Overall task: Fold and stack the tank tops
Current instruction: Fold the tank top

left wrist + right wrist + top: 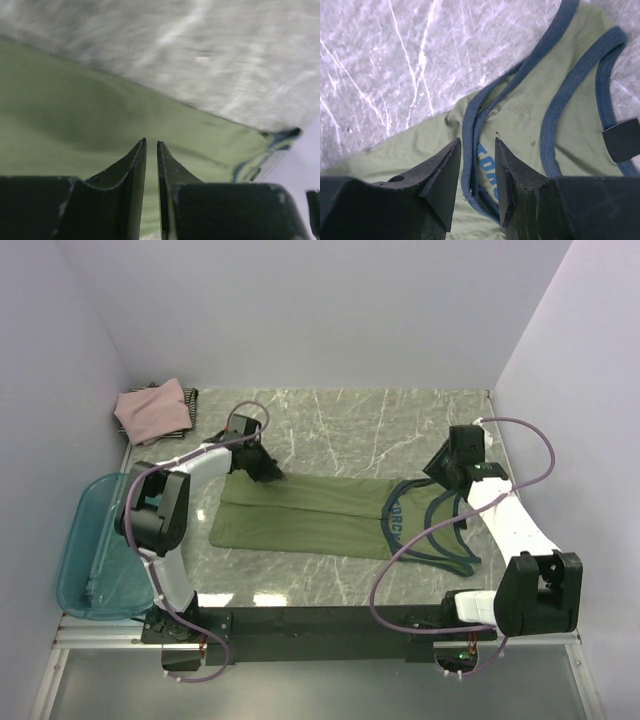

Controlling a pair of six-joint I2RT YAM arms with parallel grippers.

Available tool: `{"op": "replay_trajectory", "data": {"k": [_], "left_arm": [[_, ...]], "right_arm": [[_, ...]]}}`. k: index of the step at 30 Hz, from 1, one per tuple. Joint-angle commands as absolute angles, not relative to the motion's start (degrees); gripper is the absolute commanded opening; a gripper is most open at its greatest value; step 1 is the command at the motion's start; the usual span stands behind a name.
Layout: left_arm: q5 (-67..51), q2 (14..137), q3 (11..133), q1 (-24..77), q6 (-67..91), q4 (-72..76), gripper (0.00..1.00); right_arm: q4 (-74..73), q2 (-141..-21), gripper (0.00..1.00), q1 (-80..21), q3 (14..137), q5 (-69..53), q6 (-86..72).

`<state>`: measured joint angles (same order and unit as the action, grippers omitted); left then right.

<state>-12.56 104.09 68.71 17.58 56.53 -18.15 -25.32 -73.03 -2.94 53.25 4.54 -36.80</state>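
Nearest the arm bases, the teal plastic bin (95,550) is sitting at about 8 o'clock from the centre of the marble table (350,430), overhanging its left edge. Just beyond the bases, the olive-green tank top (300,515) is lying flat on the table, running from 9 o'clock to 3 o'clock: the hem is pointing toward 9 o'clock, while the navy trim (555,110) of the straps and neckline is spreading out toward 3 to 4 o'clock. A crease is running along the length of the garment. The blue chest graphic (397,520) is showing beside the neckline. The left gripper (262,465) is hovering at the garment's far-left corner, at about 10 o'clock of the cloth. Its jaws are shut with only a narrow slit between them, and nothing is pinched in that slit. The right gripper (445,475) is hovering over the strap end, at about 2 o'clock of the cloth. Its jaws are standing apart over the neckline trim and the lettering, and they are grasping nothing. Farthest away, at 10 to 11 o'clock in the far-left corner, the dusty-pink tank top (152,410) is lying crumpled on the dark striped one (190,398), well apart from the olive garment.
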Motion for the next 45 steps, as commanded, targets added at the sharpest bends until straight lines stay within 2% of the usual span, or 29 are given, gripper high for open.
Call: {"op": "replay_trajectory", "data": {"k": [1,11,23,31,35,45], "left_arm": [[-15.12,105.11,66.98,16.96,60.64,-14.33,0.2],[-8.0,110.03,65.83,13.28,63.37,-20.91,0.19],[2.28,113.55,74.26,5.02,52.04,-27.33,0.19],[-1.93,112.59,75.67,4.83,50.01,-24.7,0.24],[-2.11,110.31,77.78,5.36,49.66,-25.05,0.29],[-3.43,107.41,83.23,8.52,49.83,-27.33,0.29]], "right_arm": [[-24.96,-74.96,0.41,-2.46,54.67,3.78,-36.39],[-22.06,-80.15,0.4,-0.18,54.76,2.64,-36.56],[-18.99,-89.55,0.4,5.27,58.44,0.62,-35.51],[-18.11,-98.78,0.41,7.12,66.7,-8.95,-33.66],[-17.58,-101.68,0.42,8.52,69.95,-14.84,-38.13],[-10.38,-108.81,0.43,8.79,69.88,-23.91,-51.32]]}}
